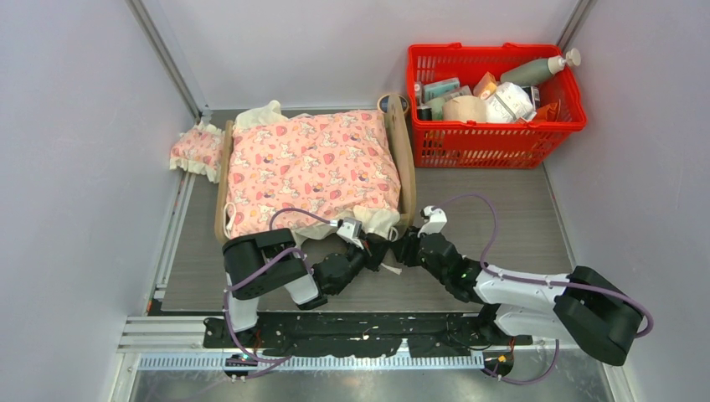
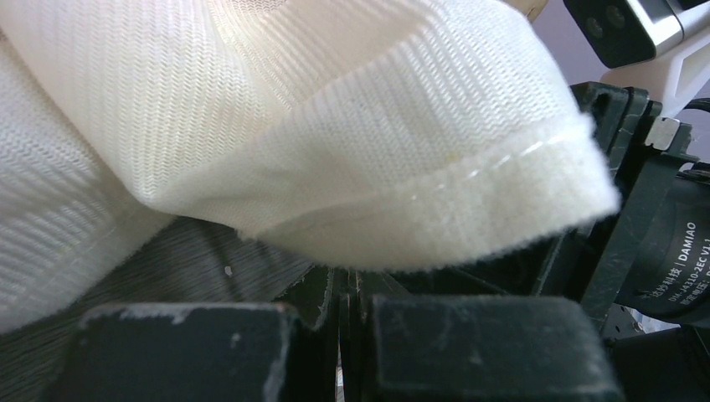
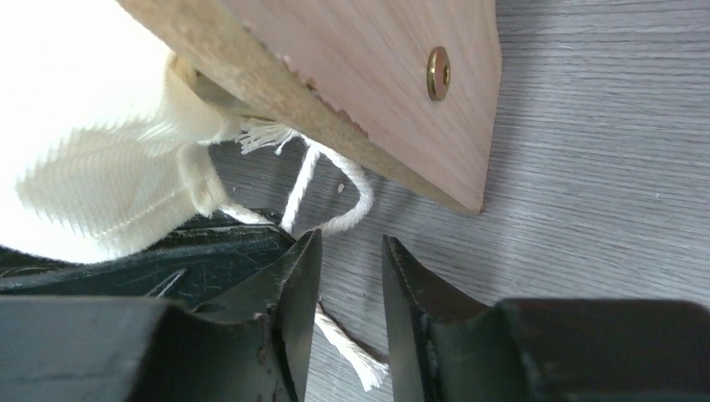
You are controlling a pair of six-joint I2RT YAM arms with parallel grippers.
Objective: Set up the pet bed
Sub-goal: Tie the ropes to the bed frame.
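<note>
The small pink pillow [image 1: 198,149] lies at nine o'clock of the pet bed [image 1: 405,159], just beside its frame; the pet bed sits toward eleven o'clock on the table [image 1: 502,209], its top covered by the pink blanket [image 1: 314,163]; both arms reach to the bed's five-o'clock corner; the left gripper [image 2: 347,289] has its fingers pressed together beneath the blanket's cream frill [image 2: 402,151], and whether any cloth is pinched I cannot tell; the right gripper [image 3: 352,239] has its fingers slightly apart astride a white cord [image 3: 339,180] trailing from under the wooden corner, near a brass screw [image 3: 437,73]; the red basket [image 1: 494,142], filled with bottles and packs, stands at the bed's two o'clock.
</note>
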